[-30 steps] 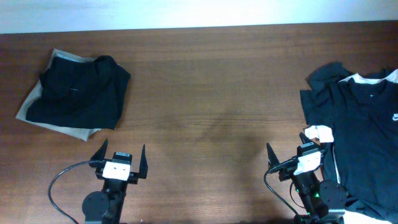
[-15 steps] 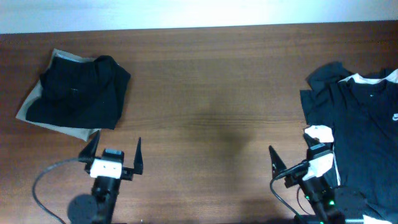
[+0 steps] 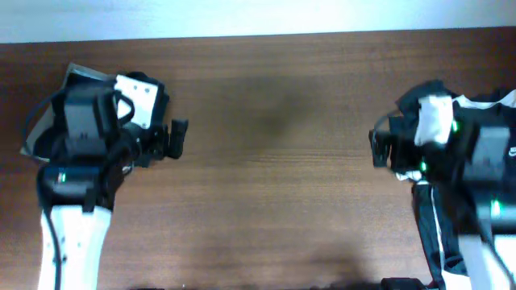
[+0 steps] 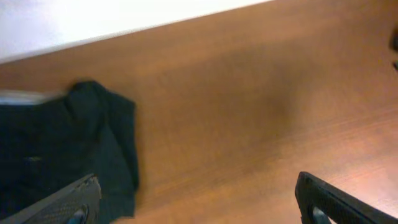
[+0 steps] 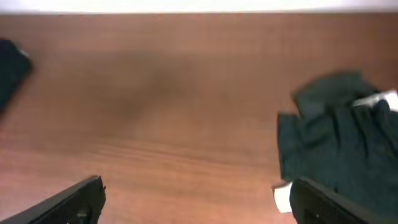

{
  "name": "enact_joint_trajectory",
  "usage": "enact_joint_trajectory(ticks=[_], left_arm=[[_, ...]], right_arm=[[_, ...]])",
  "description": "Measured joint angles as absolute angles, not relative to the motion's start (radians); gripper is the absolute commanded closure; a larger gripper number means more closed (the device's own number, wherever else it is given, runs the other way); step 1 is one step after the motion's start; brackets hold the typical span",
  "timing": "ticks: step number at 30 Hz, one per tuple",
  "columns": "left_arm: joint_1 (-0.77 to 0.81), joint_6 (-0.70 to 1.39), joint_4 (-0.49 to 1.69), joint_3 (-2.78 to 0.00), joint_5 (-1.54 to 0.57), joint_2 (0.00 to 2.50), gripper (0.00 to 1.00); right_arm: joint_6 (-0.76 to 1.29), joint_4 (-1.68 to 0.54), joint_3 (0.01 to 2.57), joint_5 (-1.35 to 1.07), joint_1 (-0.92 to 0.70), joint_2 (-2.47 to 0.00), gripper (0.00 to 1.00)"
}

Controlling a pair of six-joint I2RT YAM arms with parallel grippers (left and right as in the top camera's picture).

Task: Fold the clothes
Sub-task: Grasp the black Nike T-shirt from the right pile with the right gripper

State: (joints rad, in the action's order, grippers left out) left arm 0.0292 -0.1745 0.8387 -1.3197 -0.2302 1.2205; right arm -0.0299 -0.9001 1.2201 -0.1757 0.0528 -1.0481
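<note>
A folded black T-shirt (image 3: 42,133) lies on a beige one (image 3: 81,75) at the far left; my left arm covers most of it. It shows at the left of the left wrist view (image 4: 62,149). A loose pile of black clothes (image 3: 427,90) with white trim lies at the far right, mostly under my right arm, and shows in the right wrist view (image 5: 336,143). My left gripper (image 3: 165,138) (image 4: 196,199) is open and empty, high above bare wood beside the folded stack. My right gripper (image 3: 379,149) (image 5: 196,193) is open and empty, just left of the pile.
The brown wooden table (image 3: 274,177) runs between the two heaps. Its far edge meets a white wall (image 3: 258,16). A small white piece (image 5: 283,198) lies at the pile's near left edge.
Both arms have risen from the table's front edge and swung forward. The left one is over the folded stack and the right one over the loose pile. The clothes have not moved.
</note>
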Motion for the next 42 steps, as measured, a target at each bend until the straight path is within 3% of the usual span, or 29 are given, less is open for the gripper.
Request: enact_joint_trajectory(ticks=[8,13,17,20,23,26,27,30,31,42], left_arm=[[0.030,-0.174,0.853,-1.374,-0.386,1.359,0.01],[0.048,-0.174,0.885,-1.378,-0.358,1.359,0.01],[0.144,-0.174,0.912,-1.379,-0.315,1.360,0.01],[0.196,-0.174,0.919,-1.379,-0.307,1.360,0.01],[0.197,-0.174,0.920,-1.379,-0.302,1.360,0.01],[0.197,-0.174,0.920,-1.380,-0.299,1.360,0.01],[0.197,-0.174,0.920,-1.380,-0.299,1.360,0.01],[0.197,-0.174,0.920,-1.380,-0.299,1.362,0.01],[0.197,-0.174,0.920,-1.380,-0.299,1.366,0.01],[0.197,-0.174,0.920,-1.380,-0.299,1.382,0.01]], right_arm=[[0.019,-1.009,1.390,-0.185,0.072,-1.430,0.01],[0.160,-1.005,1.511,-0.164,0.262,-1.676,0.01],[0.212,-0.877,1.545,-0.114,0.342,-1.850,0.02],[0.270,-0.799,1.546,-0.089,0.384,-1.959,0.15],[0.294,-0.723,1.547,-0.067,0.411,-2.035,0.19],[0.303,-0.655,1.547,-0.019,0.413,-2.093,0.29],[0.303,-0.640,1.547,-0.007,0.413,-2.107,0.41],[0.310,-0.638,1.547,0.027,0.413,-2.137,0.90],[0.313,-0.639,1.547,0.038,0.413,-2.141,0.96],[0.261,-0.829,1.674,0.068,0.434,-1.991,0.96]])
